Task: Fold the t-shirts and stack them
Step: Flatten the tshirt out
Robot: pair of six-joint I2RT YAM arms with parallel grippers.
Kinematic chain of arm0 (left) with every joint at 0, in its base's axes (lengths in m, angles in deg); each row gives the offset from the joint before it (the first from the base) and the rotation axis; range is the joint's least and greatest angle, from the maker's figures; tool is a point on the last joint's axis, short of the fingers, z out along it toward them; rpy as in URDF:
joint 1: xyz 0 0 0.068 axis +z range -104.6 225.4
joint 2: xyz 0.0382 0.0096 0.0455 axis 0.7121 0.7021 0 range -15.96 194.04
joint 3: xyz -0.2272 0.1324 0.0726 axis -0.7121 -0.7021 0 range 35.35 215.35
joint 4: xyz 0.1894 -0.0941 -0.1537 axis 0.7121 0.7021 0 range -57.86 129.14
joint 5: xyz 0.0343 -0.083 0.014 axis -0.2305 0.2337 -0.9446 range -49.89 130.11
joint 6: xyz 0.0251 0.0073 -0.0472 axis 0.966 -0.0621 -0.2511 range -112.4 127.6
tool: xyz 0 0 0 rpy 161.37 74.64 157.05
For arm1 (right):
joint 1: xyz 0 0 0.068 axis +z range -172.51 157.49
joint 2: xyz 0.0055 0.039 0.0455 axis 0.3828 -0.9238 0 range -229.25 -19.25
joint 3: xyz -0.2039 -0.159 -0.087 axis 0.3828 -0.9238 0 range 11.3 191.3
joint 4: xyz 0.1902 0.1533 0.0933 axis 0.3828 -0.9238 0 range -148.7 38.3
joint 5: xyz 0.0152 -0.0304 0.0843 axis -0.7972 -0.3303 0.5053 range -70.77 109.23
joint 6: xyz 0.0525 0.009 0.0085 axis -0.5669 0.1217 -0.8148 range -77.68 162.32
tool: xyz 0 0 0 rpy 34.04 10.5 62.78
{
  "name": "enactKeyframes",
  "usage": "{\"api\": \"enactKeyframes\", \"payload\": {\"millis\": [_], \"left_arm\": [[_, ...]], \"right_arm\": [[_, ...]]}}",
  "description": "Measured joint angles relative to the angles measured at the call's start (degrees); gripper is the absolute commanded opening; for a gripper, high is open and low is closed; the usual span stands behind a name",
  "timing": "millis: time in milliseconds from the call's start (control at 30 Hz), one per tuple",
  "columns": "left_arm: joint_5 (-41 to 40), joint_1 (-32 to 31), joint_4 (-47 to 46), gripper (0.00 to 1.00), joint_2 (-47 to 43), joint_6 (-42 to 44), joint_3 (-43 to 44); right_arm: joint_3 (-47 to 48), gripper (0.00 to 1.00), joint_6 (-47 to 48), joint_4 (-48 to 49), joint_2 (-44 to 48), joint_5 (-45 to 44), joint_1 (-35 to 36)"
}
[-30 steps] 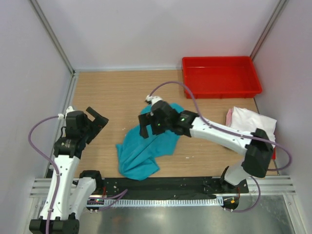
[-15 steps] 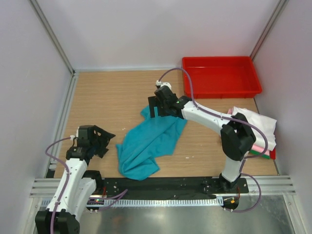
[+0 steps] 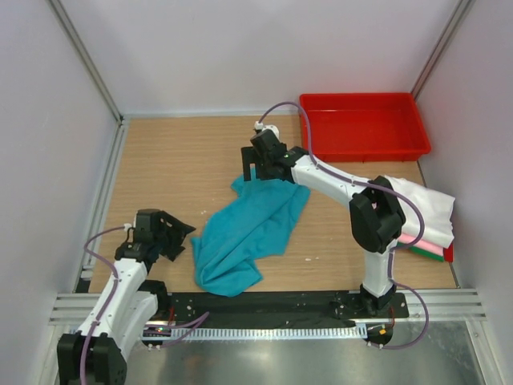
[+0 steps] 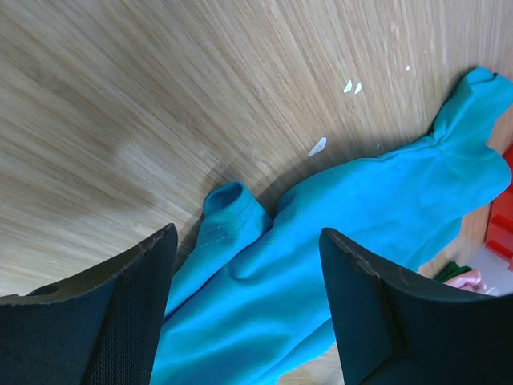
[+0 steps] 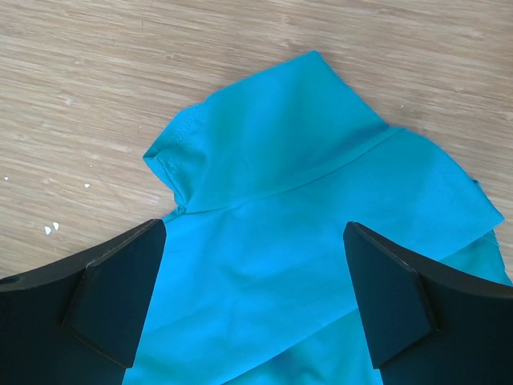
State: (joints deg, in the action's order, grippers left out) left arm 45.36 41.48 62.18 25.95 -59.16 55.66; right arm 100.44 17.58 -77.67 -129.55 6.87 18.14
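A crumpled teal t-shirt [image 3: 247,231] lies mid-table, one sleeve end toward the far side [image 5: 296,160]. My left gripper [image 3: 178,238] is low at the shirt's near-left edge. In the left wrist view its jaws [image 4: 247,237] stand apart over a teal fold [image 4: 337,208] without pinching it. My right gripper [image 3: 255,170] hovers open over the shirt's far end, and its fingertips [image 5: 255,228] straddle flat teal cloth. Folded t-shirts [image 3: 423,210] are stacked at the right edge: white on top, with pink and green beneath.
A red plastic tray [image 3: 362,127] stands at the far right corner. Small white flecks [image 4: 318,146] lie on the wood near the shirt. Grey walls close in the table on the left, far and right sides.
My left arm dropped toward the near edge and came up to the shirt's left side, its jaws narrowing. My right gripper moved from the shirt's middle to its far end.
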Motion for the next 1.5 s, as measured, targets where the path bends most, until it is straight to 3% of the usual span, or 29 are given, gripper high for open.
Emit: {"api": "enactKeyframes", "payload": {"millis": [400,700,1033,1133,1167,1333,1500], "left_arm": [[-0.04,-3.08,-3.13,0.56,5.51,2.89,-0.11],[-1.09,-6.1,-4.11,0.4,8.76,3.1,-0.11],[-2.64,-9.84,-4.66,0.35,11.02,2.47,0.02],[-3.91,-11.69,-5.03,0.15,12.44,2.23,0.22],[-4.37,-11.91,-5.03,0.01,12.79,1.9,0.22],[-7.8,-12.2,-4.15,0.0,14.27,1.68,1.46],[-11.19,-12.2,-1.29,0.0,13.77,1.66,3.69]], "right_arm": [[2.58,1.0,-0.26,-3.15,-2.12,-2.69,-0.28],[10.86,1.0,2.62,-2.1,-12.46,-2.64,-2.62],[17.62,0.99,4.68,1.84,-18.64,3.82,-10.49],[19.8,1.0,5.42,1.97,-21.27,4.85,-10.36],[20.2,1.0,5.62,2.01,-22.03,5.18,-10.16],[20.61,0.98,6.67,1.92,-24.55,7.43,-9.6],[21.79,0.86,7.13,1.99,-25.35,9.55,-9.31]]}}
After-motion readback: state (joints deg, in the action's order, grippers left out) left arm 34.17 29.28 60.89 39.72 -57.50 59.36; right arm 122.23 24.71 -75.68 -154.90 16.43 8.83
